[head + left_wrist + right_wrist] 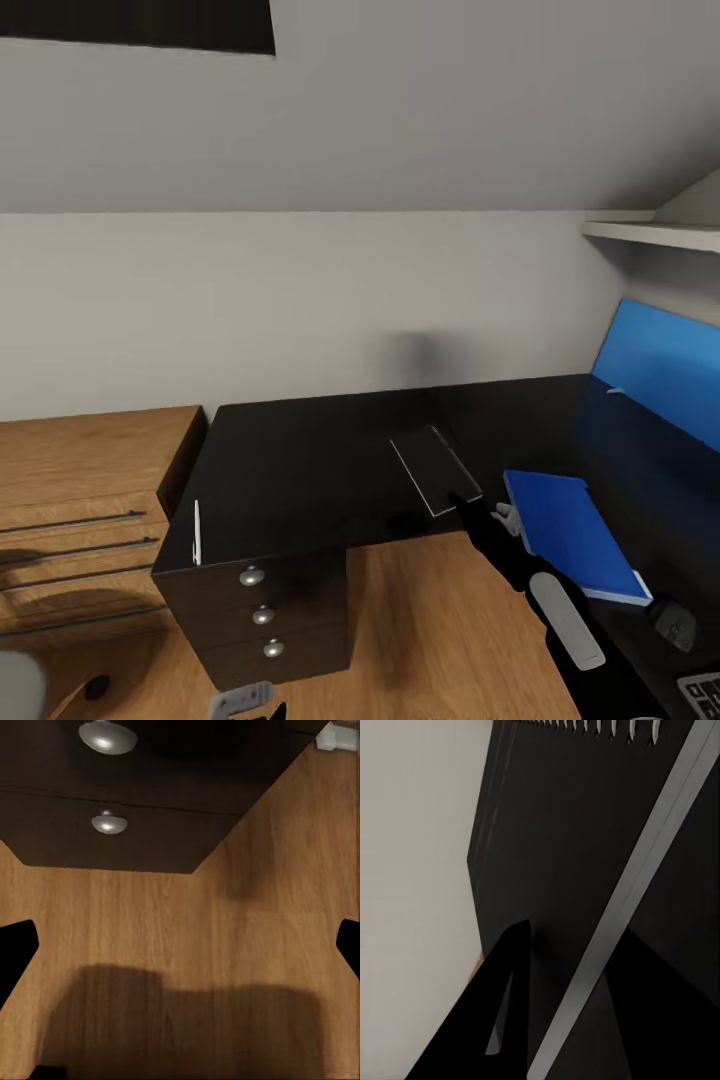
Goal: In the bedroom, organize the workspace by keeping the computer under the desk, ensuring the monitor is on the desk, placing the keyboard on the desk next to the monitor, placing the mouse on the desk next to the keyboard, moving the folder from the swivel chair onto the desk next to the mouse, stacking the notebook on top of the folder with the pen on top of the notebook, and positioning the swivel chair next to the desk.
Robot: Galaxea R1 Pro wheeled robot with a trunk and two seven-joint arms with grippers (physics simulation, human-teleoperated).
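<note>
Glossy black desk (300, 450) against a pale wall; white pen (197, 532) near its 9 o'clock edge above the knobbed drawer unit (262, 615); blue folder (572, 535) at 3 o'clock; dark notebook (436, 468) at centre, hard to make out; left gripper (180, 945) spread wide over wooden floor (187, 945); right gripper (570, 1020) pressed close to the notebook, grip impossible to tell.
</note>
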